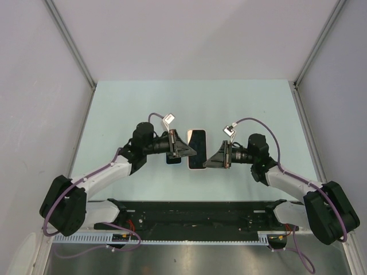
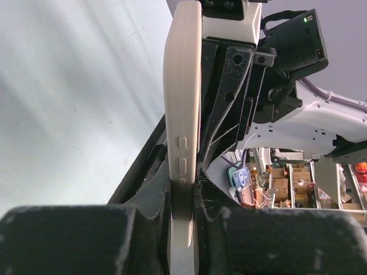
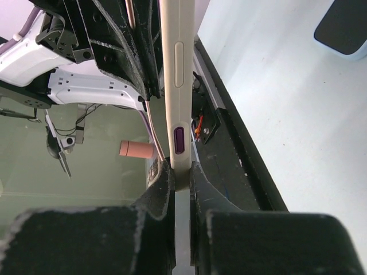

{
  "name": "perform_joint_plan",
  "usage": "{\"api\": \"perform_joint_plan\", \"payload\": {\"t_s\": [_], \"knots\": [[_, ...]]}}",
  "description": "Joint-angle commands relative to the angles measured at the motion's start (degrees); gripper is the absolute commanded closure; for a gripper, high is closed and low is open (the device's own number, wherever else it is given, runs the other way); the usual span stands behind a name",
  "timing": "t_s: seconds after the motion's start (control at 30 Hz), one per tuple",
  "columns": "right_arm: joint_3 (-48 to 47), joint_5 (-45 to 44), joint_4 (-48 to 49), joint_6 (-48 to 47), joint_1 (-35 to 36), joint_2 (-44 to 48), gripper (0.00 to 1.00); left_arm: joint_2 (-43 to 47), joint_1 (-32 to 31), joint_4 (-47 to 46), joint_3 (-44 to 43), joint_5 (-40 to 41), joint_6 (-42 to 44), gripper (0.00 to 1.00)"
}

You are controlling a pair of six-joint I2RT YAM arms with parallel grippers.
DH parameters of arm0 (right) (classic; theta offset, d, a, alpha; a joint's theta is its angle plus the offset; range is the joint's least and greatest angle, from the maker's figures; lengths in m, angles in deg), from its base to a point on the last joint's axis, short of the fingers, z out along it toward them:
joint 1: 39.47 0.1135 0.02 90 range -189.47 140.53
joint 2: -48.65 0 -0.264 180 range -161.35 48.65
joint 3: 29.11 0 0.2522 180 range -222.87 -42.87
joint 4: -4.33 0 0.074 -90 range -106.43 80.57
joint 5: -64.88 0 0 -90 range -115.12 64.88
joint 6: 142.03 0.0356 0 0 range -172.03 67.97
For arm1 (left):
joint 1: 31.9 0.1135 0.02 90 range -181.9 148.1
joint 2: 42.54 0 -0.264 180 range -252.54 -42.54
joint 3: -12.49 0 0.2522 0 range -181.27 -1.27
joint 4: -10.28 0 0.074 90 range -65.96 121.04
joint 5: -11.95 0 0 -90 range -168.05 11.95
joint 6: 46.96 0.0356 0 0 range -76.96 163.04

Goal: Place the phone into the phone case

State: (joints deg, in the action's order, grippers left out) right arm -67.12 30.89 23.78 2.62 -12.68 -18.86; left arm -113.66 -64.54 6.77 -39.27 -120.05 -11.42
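Note:
A beige phone case (image 1: 196,167) is held up between both arms at the table's middle. The phone (image 1: 196,146) lies in it, dark screen facing up. My left gripper (image 1: 191,152) is shut on the case's left long edge. In the left wrist view the case (image 2: 182,114) runs upward from between the pads (image 2: 218,229), side buttons showing. My right gripper (image 1: 210,161) is shut on the opposite edge. The right wrist view shows the case (image 3: 178,86) pinched at its edge, with a purple button (image 3: 179,140) in a cutout just above the fingers (image 3: 160,189).
A dark flat slab with a pale blue rim (image 1: 172,159) lies on the table under my left gripper, also seen in the right wrist view (image 3: 344,26). Grey walls flank the pale green tabletop (image 1: 114,114). A black rail (image 1: 195,212) runs along the near edge.

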Motion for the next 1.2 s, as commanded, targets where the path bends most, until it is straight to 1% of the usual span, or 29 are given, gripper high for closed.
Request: {"api": "perform_joint_plan", "payload": {"t_s": [0.0,0.03,0.17,0.2,0.23,0.27,0.3,0.37,0.4,0.43,0.63,0.77,0.87,0.97,1.0,1.03,1.1,1.13,1.17], "knots": [[-0.2,0.5,4.6,5.5,0.4,1.0,1.0,2.6,0.7,2.9,-2.2,6.6,7.5,1.0],[-0.2,0.1,5.2,6.3,0.4,0.5,1.0,2.7,0.7,4.8,-2.7,7.4,9.3,1.0],[-0.2,-0.7,7.9,9.9,0.5,-1.7,1.0,2.7,0.7,5.3,-3.0,6.6,10.1,1.0],[-0.2,-0.8,8.3,9.5,0.5,-1.7,0.96,2.6,0.7,5.2,-3.0,6.1,9.9,1.0],[-0.2,-1.2,8.2,8.8,0.5,-1.6,0.82,2.6,0.7,4.3,-3.0,4.7,9.2,1.0],[-0.2,-1.4,7.8,7.8,0.6,-1.4,0.74,2.6,0.7,3.7,-2.9,3.9,8.8,1.0],[-0.3,-1.9,7.5,5.7,0.5,-0.9,0.59,2.6,0.7,2.1,-2.6,3.0,7.8,1.0],[-0.6,-2.4,5.8,3.7,0.5,-0.3,0.5,2.6,0.7,1.5,-2.3,1.2,7.0,1.0],[-0.9,-2.8,4.9,2.1,0.5,-0.1,0.43,2.7,0.7,1.1,-2.1,0.7,6.6,1.0],[-1.4,-3.1,4.7,1.7,0.5,0.0,0.41,2.8,0.7,0.8,-1.9,0.1,6.4,1.0],[-3.8,-5.7,5.2,0.2,0.5,-2.5,0.4,3.0,0.7,-4.8,1.1,-3.5,2.6,1.0],[-4.5,-6.7,8.4,1.9,-0.1,-5.3,0.42,2.8,0.7,-6.3,1.6,-4.8,1.7,0.99],[-4.9,-5.7,13.3,4.4,-0.2,-8.0,0.47,2.4,0.7,-7.4,2.1,-5.5,1.1,1.0],[-4.8,-4.2,18.5,7.3,-0.1,-10.4,0.67,2.0,0.7,-8.4,2.8,-6.0,0.5,1.0],[-4.9,-4.0,20.7,8.1,-0.2,-10.8,0.81,1.9,0.7,-8.5,2.9,-5.9,0.4,0.99],[-4.9,-3.8,21.6,8.6,-0.2,-11.2,0.88,1.9,0.7,-8.4,3.0,-5.9,0.4,0.98],[-4.9,-3.5,23.7,9.9,-0.2,-11.6,1.0,2.2,0.7,-7.4,3.3,-5.5,1.1,0.91],[-4.8,-3.6,24.0,10.3,-0.3,-11.4,1.0,2.4,0.7,-6.5,3.2,-4.5,1.6,0.88],[-4.9,-3.9,23.9,10.6,-1.0,-11.2,1.0,2.8,0.7,-4.5,3.1,-4.0,3.0,0.79]]}}
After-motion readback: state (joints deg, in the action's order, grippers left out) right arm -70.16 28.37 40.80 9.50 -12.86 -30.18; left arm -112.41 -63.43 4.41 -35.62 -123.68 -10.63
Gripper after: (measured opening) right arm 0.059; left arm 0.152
